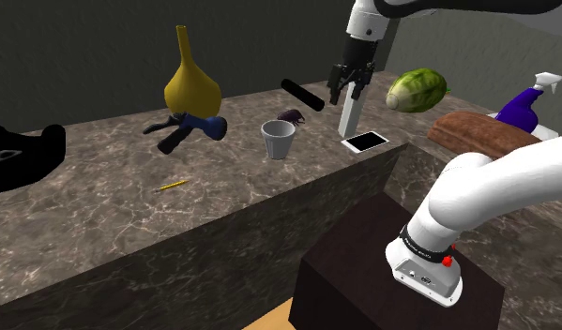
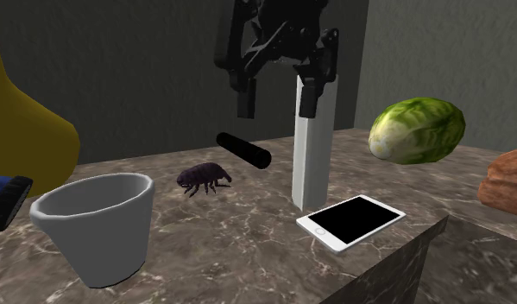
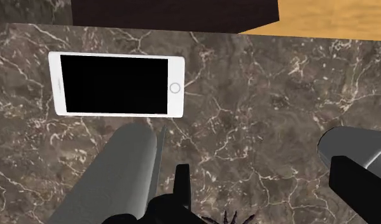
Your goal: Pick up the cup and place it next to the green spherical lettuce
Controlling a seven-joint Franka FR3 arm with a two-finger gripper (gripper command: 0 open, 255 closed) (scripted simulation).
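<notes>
A pale grey cup (image 1: 279, 139) stands upright on the marble counter (image 1: 129, 178); it also shows large and near in the second exterior view (image 2: 97, 224). The green round lettuce (image 1: 417, 91) lies at the counter's far end toward the shoulder view's right (image 2: 418, 129). My black gripper (image 1: 344, 94) hangs open above the counter between the two, holding nothing (image 2: 278, 95). In the wrist view the cup (image 3: 360, 141) sits just beyond one of the fingers (image 3: 355, 188).
A tall white paper towel roll stands just under my gripper, with a white phone (image 2: 351, 221) flat beside it. A black cylinder (image 2: 244, 149) and a dark bug (image 2: 204, 178) lie behind. A yellow vase (image 1: 191, 84), brown loaf (image 1: 480, 134) and purple spray bottle (image 1: 524, 106) stand around.
</notes>
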